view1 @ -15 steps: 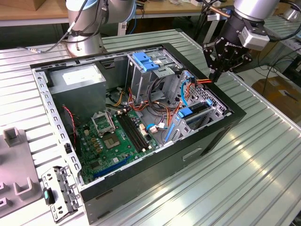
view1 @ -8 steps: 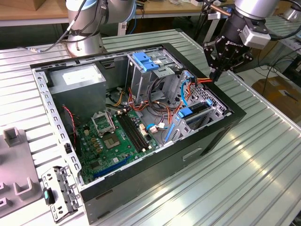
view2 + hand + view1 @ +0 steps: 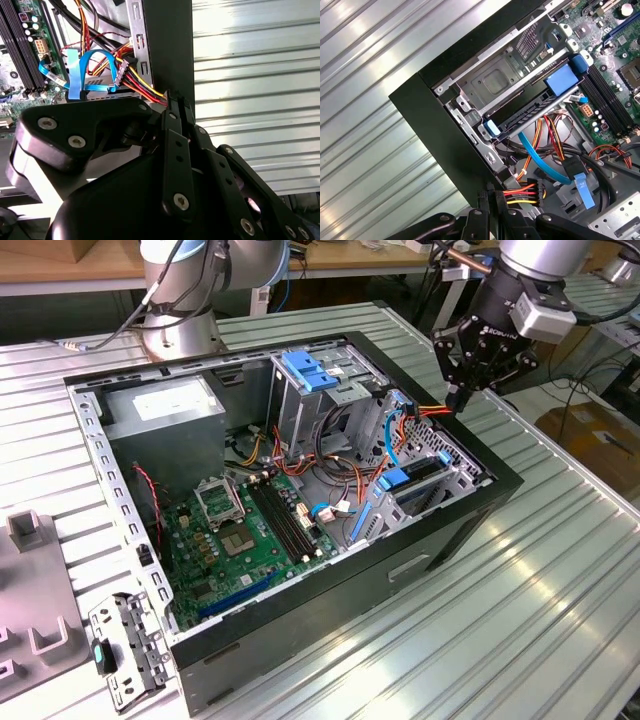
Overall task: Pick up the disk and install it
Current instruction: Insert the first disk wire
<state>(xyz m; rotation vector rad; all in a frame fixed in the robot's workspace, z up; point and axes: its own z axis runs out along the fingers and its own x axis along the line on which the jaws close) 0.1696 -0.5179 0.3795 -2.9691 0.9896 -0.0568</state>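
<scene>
The disk (image 3: 415, 480), a dark drive in a bright blue carrier, lies slotted in the metal bay at the front corner of the open computer case (image 3: 450, 530), on the exterior view's right. In the first wrist view the disk (image 3: 530, 112) sits level in the bay, with blue tabs at both ends. My gripper (image 3: 458, 398) hovers above the case's rim behind the bay. Its fingers (image 3: 481, 200) are shut on the plug of a red, yellow and black power cable (image 3: 522, 195). The second wrist view shows the same cable (image 3: 145, 85) ending at the shut gripper (image 3: 173, 97).
A tall grey cage with a blue clip (image 3: 305, 370) stands in the middle of the case. The green motherboard (image 3: 250, 530) and a power supply (image 3: 165, 415) lie further left. A thin light-blue cable (image 3: 542, 160) runs beside the disk. Ribbed metal table (image 3: 540, 620) surrounds the case.
</scene>
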